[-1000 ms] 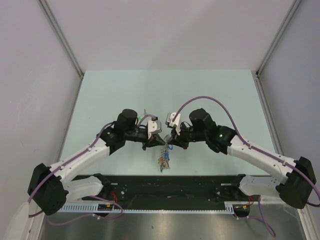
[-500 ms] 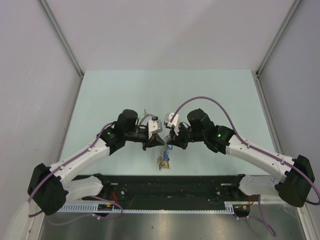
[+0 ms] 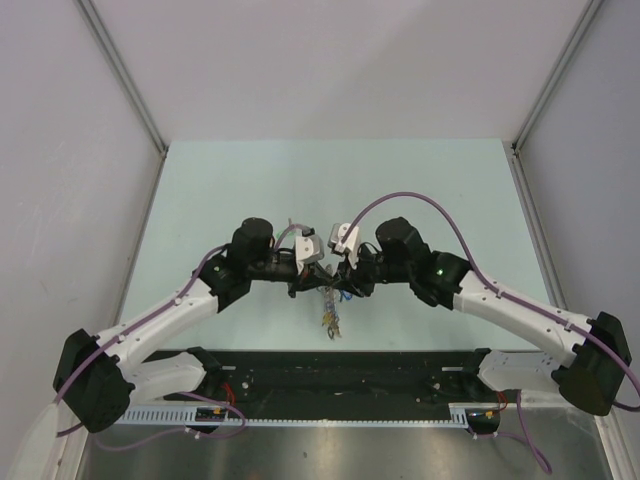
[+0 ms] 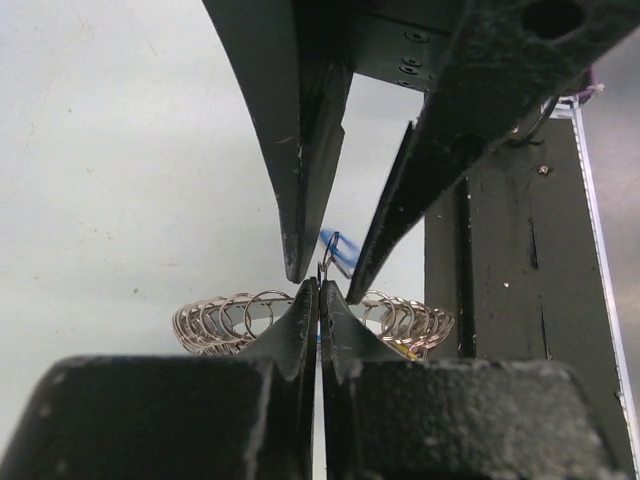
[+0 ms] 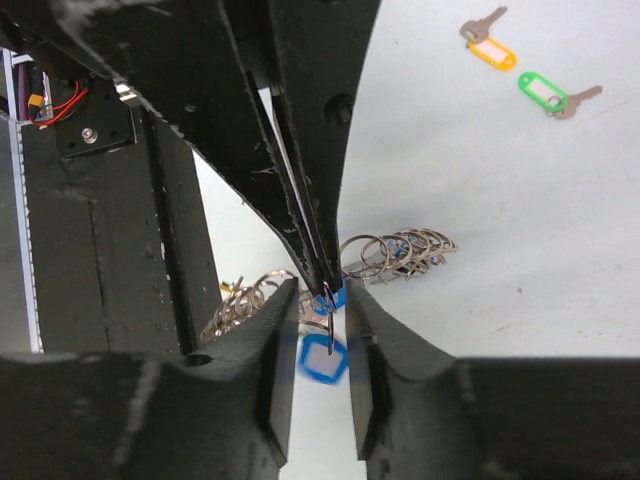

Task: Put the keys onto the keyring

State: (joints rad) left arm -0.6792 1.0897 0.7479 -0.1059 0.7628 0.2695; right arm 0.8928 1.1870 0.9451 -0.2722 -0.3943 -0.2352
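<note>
Top external: both arms reach inward and meet over the middle of the pale green table (image 3: 420, 190), wrists nearly nose to nose. The left gripper (image 3: 308, 282) and right gripper (image 3: 338, 282) sit just beside each other; jaw state is too small to read here. The keyring (image 3: 328, 318) hangs as a small cluster below the point where they meet, towards the near edge. Left wrist: the left gripper (image 4: 318, 300) has its two fingers pressed together with no gap, pinching the keyring (image 4: 225, 318) at its wire. The small rings fan out to the left and right of the pinch. The right gripper (image 4: 323, 288) comes down from above with its jaws a narrow way apart, one tip on either side of the left fingertips. A scrap of the blue-tagged key (image 4: 340, 258) shows between them. Right wrist: the right gripper (image 5: 320, 290) shows a narrow gap between its fingers and clamps nothing that I can make out. The closed tip of the left gripper (image 5: 322, 280) points down into that gap. The keyring (image 5: 395, 250) spreads behind to both sides. The blue-tagged key (image 5: 322, 360) dangles low in the gap, blurred; I cannot tell whether it is on the ring. The orange-tagged key (image 5: 488, 45) and green-tagged key (image 5: 548, 92) lie flat on the table, near each other and well apart from the grippers.
</note>
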